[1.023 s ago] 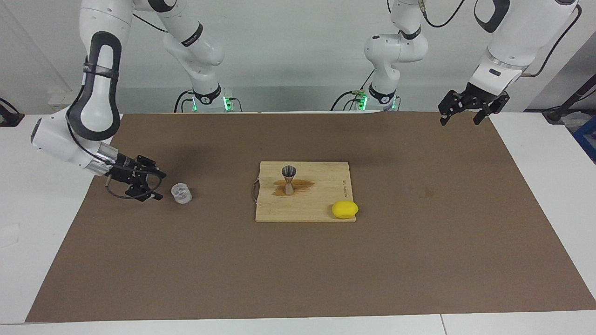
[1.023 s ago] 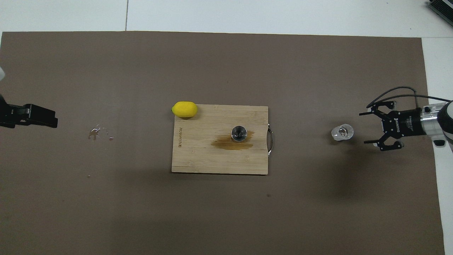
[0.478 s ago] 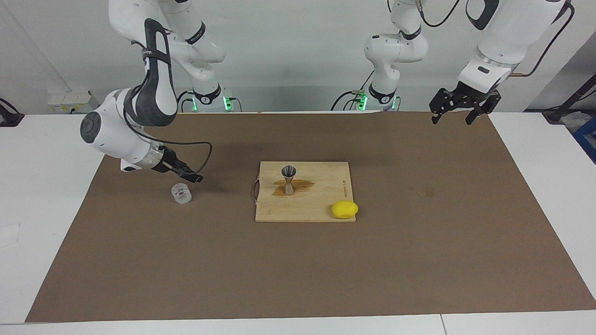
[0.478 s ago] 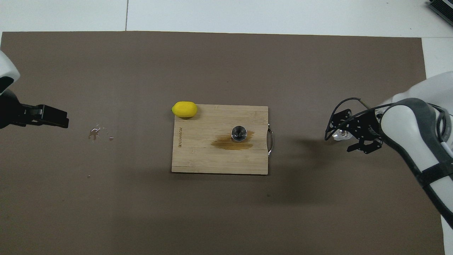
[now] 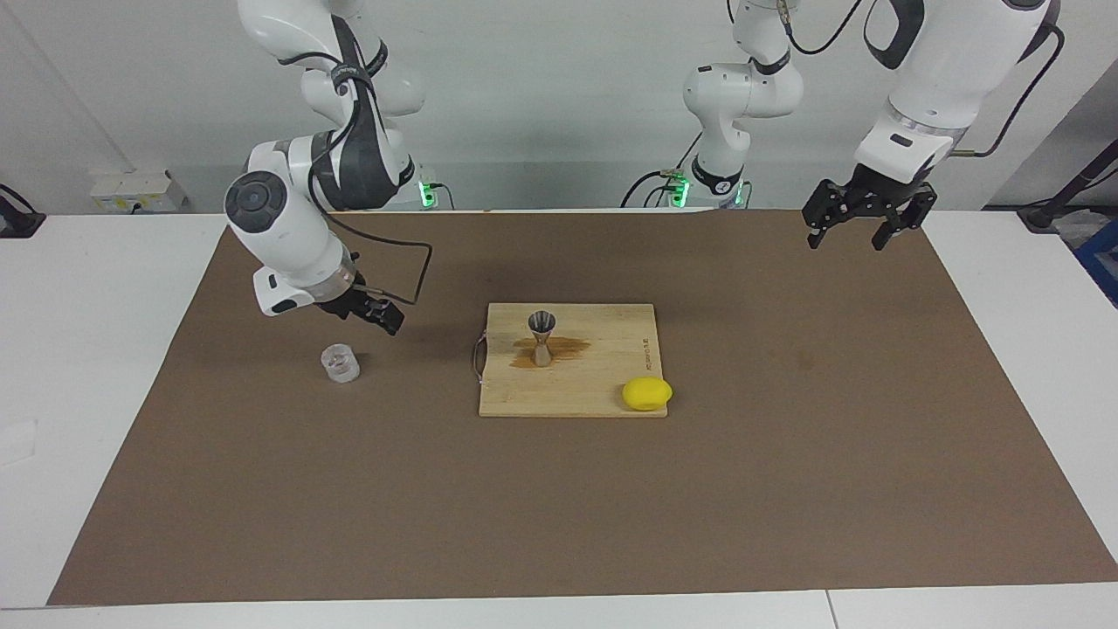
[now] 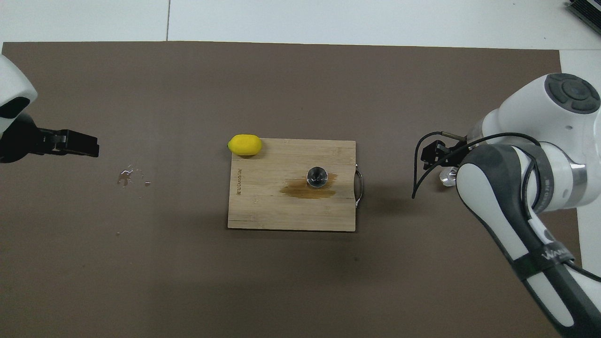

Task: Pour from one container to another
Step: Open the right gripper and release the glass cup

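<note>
A large brown mat (image 5: 559, 489) covers most of the white table (image 5: 79, 367) and fills the middle of both views. At the centre of the frame lies a rectangular light wooden cutting board (image 5: 594, 384) with a small metal handle on one short edge and a dark wet stain across its top.

The right arm comes down at the upper left of the facing view. Its black right gripper (image 5: 377, 314) hangs in the air over the mat, just above and beside the cup, apart from it and holding nothing; how far its fingers stand apart cannot be told. The left gripper (image 5: 856, 223), black as well, hangs at the upper right of the facing view, high over the mat near its side edge, jaws spread wide and empty; this arm waits.

A yellow oval lemon (image 5: 647, 393) rests at the board's lower right corner in the facing view. The small silvery hourglass-shaped metal jigger (image 5: 541, 336) stands upright on the stain. The short clear glass cup (image 5: 340, 362) stands upright on the mat at centre left of the facing view, well apart from the board. A few water droplets (image 6: 129, 176) glisten at centre left of the overhead view.
</note>
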Controlling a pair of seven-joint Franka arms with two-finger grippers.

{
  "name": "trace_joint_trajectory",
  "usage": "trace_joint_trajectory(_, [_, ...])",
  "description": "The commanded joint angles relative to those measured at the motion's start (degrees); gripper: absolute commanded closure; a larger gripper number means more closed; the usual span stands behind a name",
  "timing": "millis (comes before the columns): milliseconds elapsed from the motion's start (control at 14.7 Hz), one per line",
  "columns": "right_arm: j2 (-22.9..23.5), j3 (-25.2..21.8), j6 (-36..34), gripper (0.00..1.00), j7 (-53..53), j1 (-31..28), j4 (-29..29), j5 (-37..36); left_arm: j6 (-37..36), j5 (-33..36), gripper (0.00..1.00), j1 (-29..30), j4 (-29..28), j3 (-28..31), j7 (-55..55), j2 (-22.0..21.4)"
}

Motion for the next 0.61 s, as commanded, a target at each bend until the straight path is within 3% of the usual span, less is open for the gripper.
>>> trace_joint_trajectory(0, [-4.3,0.0,-0.8,0.01,-2.0,-0.1,2.3,-3.1,1.8,-0.2,0.0,0.2,-2.5,1.0,-0.3,-2.2])
trace_joint_trajectory(273, [-4.8,0.0,-9.8,0.01,-2.0,-0.7,13.1,-2.9,-2.8,-0.2,0.0,0.8,0.6,1.0,-0.5,-1.4])
trace_joint_trajectory(546, [-5.1,-0.5,-16.7,0.01,-5.5,-1.2,17.3,-2.0,-5.9,-0.1,0.0,5.5,0.7,-1.0,-0.5,-1.5])
